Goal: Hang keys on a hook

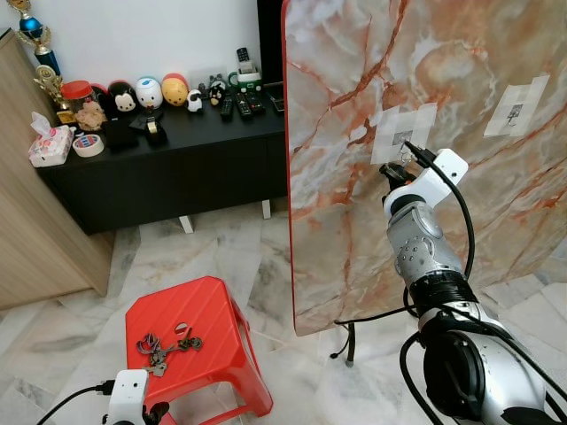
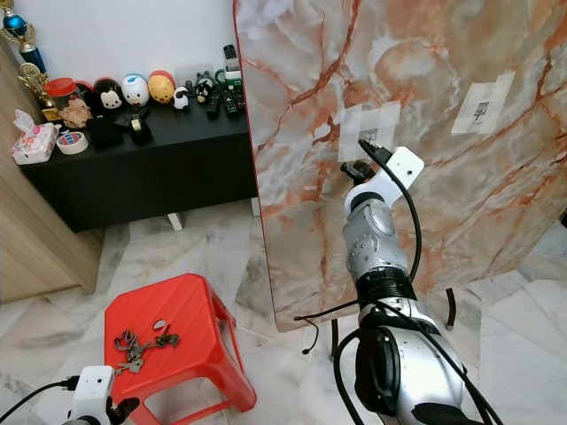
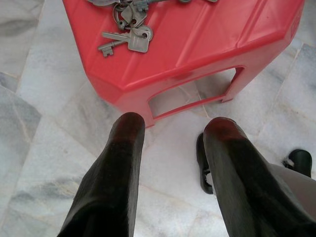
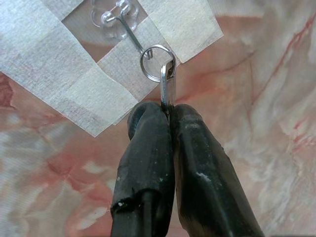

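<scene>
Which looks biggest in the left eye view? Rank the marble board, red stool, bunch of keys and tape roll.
1. Marble board
2. Red stool
3. Bunch of keys
4. Tape roll, though it stands farther from the camera, so the last two are unsure.

Silver arms, black fingers

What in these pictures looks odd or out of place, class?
A bunch of keys lies loose on the red stool on the floor. The hook is only taped onto a leaning marble slab, where the right hand pinches a key.
</scene>
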You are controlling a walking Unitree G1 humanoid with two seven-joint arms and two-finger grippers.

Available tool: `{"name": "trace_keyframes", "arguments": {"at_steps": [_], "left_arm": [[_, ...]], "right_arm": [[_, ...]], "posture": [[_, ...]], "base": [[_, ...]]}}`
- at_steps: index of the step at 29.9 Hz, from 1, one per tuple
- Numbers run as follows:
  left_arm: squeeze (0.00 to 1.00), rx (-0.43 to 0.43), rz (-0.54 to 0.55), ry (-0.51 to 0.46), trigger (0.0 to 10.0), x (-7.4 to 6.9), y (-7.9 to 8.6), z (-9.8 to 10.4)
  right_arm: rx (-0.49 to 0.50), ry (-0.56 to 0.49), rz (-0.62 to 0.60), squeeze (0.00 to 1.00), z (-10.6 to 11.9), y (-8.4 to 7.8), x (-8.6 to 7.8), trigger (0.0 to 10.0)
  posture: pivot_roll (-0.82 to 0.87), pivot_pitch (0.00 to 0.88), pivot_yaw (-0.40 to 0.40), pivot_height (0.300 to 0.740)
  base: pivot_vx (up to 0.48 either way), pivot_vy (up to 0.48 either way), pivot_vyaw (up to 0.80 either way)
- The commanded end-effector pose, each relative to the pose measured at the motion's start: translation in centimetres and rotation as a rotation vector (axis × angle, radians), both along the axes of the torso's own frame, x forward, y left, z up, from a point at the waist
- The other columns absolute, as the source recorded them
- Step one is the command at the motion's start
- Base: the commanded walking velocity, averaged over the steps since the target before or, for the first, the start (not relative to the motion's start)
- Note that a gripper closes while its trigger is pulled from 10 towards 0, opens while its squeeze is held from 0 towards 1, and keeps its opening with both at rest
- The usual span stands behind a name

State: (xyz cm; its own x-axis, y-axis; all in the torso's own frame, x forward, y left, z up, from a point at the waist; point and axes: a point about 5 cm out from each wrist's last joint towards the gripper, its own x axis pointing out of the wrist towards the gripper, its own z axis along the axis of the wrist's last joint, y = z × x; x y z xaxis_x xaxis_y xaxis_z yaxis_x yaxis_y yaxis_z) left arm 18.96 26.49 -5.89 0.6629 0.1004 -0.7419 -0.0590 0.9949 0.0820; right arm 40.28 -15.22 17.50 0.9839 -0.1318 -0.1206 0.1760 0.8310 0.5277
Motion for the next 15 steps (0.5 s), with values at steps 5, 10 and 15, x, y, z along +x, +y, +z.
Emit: {"name": "trace_keyframes", "arguments": {"at_steps": [5, 10, 15], "left_arm": [[0.0, 0.016, -0.001, 0.02, 10.0, -0.4, 0.59, -0.03], [0.0, 0.017, 0.0, 0.02, 10.0, -0.45, 0.61, -0.04], [0.0, 0.015, -0.002, 0.021, 10.0, -0.45, 0.59, -0.05]], "right_arm": [[0.008, -0.025, 0.001, 0.0, 1.15, 0.0, 0.43, 10.0], [0.011, -0.029, -0.002, 0.0, 1.31, 0.01, 0.49, 10.0], [0.021, -0.03, -0.003, 0.0, 1.59, 0.12, 0.6, 10.0]], "posture": [[0.07, 0.036, 0.028, 0.74], [0.07, 0.035, 0.028, 0.74], [0.07, 0.038, 0.028, 0.74]], "base": [[0.0, 0.0, 0.0], [0.0, 0.0, 0.0], [0.0, 0.0, 0.0]]}}
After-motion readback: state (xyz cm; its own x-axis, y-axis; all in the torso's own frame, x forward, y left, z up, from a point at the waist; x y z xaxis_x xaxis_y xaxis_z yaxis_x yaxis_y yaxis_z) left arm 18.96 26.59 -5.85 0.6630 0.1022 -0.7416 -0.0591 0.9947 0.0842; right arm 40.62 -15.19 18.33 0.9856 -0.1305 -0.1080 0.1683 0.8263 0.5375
